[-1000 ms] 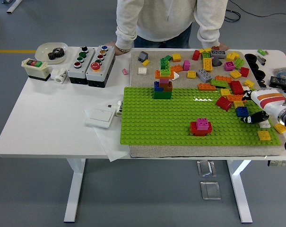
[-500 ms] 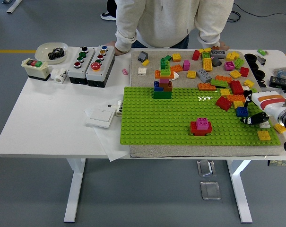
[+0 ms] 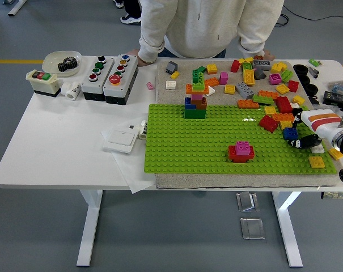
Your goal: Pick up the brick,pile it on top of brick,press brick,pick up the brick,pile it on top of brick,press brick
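So the stack in play sits lower middle of the frame: a magenta brick [image 3: 243,148] piled on a red brick [image 3: 239,154], both seated on the green baseplate [image 3: 182,141]. Up at the baseplate's top left there's a taller brick tower [image 3: 195,101], green and blue at the bottom with brown, pink and lime on top. The loose brick pile [image 3: 262,85] is spread over the upper right, on the grey mat.

The right hand [image 3: 307,140] comes in at the right edge, low over the baseplate's right end, just beside a blue brick [image 3: 290,134]. Its dark fingers are spread apart.

A person stands at the top, hands resting on the table's far edge. Two button boxes [image 3: 110,72] sit upper left.
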Action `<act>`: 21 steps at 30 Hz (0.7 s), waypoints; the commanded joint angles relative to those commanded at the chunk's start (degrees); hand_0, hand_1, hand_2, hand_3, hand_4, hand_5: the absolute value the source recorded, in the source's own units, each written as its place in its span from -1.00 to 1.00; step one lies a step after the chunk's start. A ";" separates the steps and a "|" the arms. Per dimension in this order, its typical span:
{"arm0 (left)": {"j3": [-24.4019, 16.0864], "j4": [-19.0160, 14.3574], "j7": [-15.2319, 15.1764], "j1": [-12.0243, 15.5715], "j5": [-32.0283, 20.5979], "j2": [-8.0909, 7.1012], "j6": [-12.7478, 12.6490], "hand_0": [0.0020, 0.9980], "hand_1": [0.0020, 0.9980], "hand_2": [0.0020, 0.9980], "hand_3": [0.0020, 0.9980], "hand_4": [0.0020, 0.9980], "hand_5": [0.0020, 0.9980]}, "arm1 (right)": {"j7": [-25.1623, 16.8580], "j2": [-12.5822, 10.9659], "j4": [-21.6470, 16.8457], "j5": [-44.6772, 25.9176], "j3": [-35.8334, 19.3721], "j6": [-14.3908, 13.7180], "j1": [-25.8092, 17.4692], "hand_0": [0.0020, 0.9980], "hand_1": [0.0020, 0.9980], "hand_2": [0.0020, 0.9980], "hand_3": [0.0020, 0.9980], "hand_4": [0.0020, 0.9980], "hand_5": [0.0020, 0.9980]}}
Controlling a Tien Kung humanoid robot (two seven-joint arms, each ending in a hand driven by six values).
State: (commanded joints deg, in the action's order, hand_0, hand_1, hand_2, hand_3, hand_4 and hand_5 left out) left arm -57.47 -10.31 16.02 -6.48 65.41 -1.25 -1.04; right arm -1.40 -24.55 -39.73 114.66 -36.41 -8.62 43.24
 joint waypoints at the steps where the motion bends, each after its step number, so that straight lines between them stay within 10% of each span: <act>1: 0.03 0.00 0.00 0.00 -0.02 0.00 0.01 0.56 0.44 0.34 0.13 0.18 0.22 | -0.04 0.02 0.12 0.05 0.00 -0.09 -0.02 0.32 0.24 0.24 0.07 0.62 -0.09; 21: 0.48 0.00 -0.16 -0.32 -0.45 0.08 0.01 0.56 0.44 0.34 0.13 0.18 0.22 | -0.33 0.36 1.24 1.14 0.12 -1.58 0.15 0.21 0.10 0.15 0.01 0.48 -0.03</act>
State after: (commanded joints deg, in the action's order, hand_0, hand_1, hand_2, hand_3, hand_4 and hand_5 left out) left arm -56.99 -10.31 15.85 -6.80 64.96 -1.17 -1.03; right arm -1.73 -24.19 -38.48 115.80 -36.29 -10.21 43.39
